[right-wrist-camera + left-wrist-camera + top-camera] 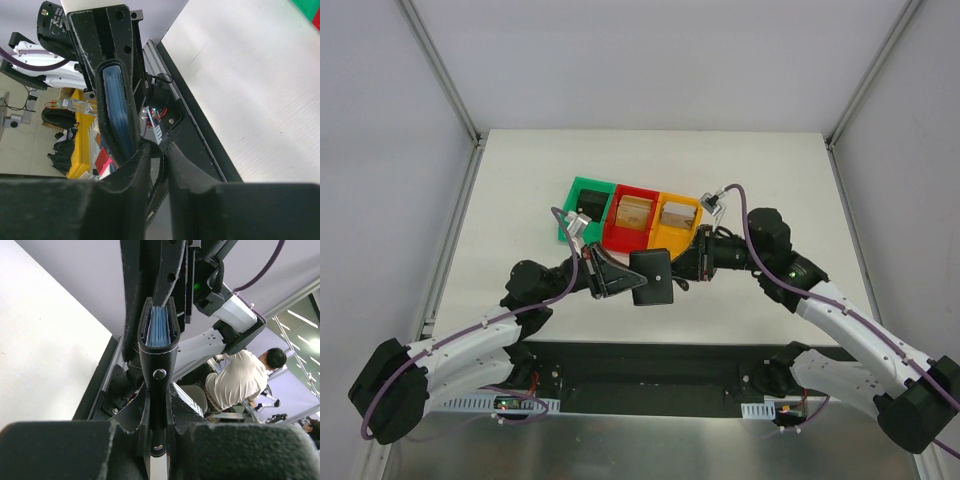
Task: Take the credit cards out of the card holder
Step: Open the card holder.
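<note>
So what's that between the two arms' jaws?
The black card holder, blue cards tucked inside; the top view shows it between them.

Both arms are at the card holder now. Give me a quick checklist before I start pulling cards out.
1. Left gripper clamped on the card holder: ok.
2. Right gripper hold on its edge: cannot tell; it straddles that edge.
3. Cards visible in the holder's open mouth: ok.
4. Holder lifted off the table: ok.
5. Cards removed: not ok; they sit inside.
</note>
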